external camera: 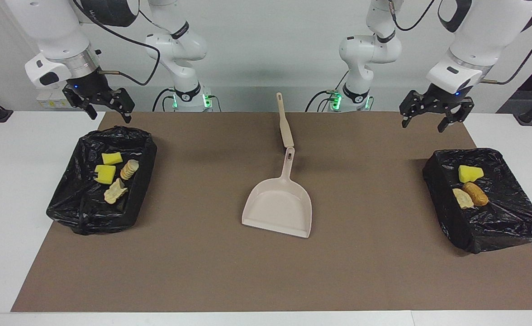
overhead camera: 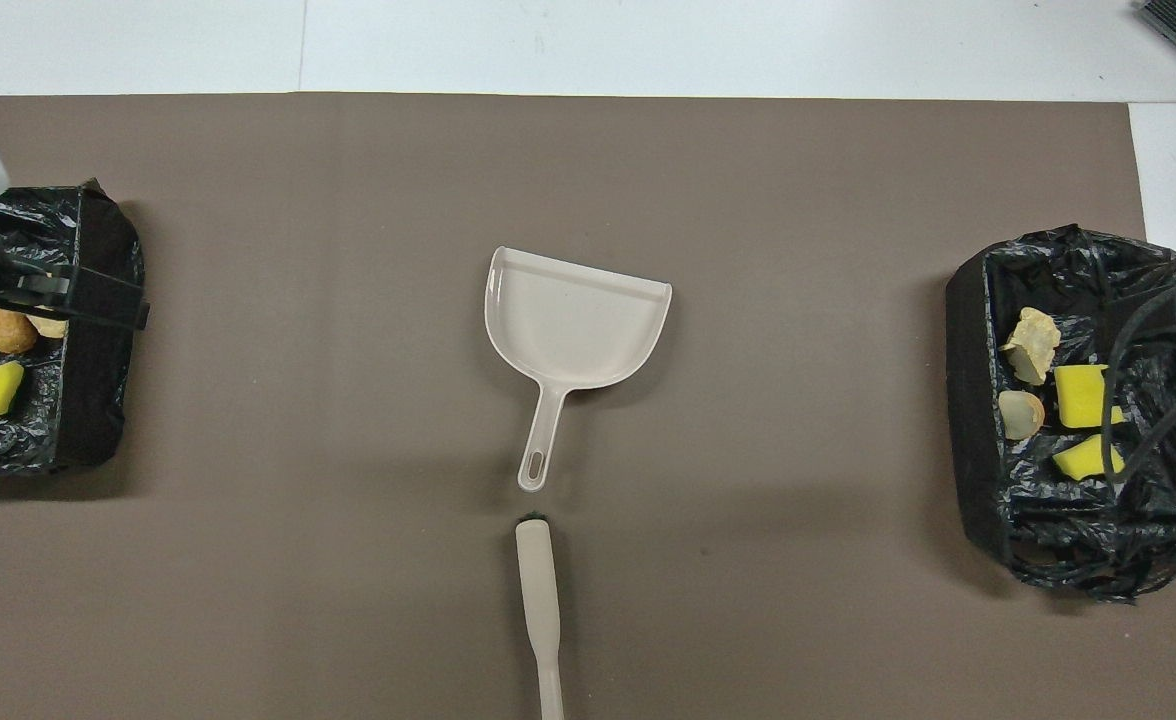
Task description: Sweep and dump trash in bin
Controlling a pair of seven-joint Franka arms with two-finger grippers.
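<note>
Task appears complete. All 7 pieces of trash lie in the 2 black-lined bins: 4 in the bin [external camera: 101,179] toward the right arm's end, namely 2 yellow sponge chunks [external camera: 106,174] and 2 pastry bits [external camera: 129,169]; 3 in the bin [external camera: 485,199] toward the left arm's end, namely 1 yellow chunk [external camera: 470,173] and 2 bread bits [external camera: 474,193]. No piece is visible on the brown mat [external camera: 266,271].

The dustpan [external camera: 279,206] lies empty at mid-mat, the brush [external camera: 285,122] just beside its handle end, nearer the robots.

The left gripper [external camera: 431,117] hangs in the air over the mat's edge at its own end, fingers spread wide, holding nothing. The right gripper [external camera: 107,111] hangs near its bin's rim, likewise spread and empty.

Judgement: nothing remains to sweep; the next move calls only for both arms to park.

The facing view shows both grippers whole. The overhead view shows only part of the left gripper and the right arm's cable, but confirms the dustpan is bare inside.
</note>
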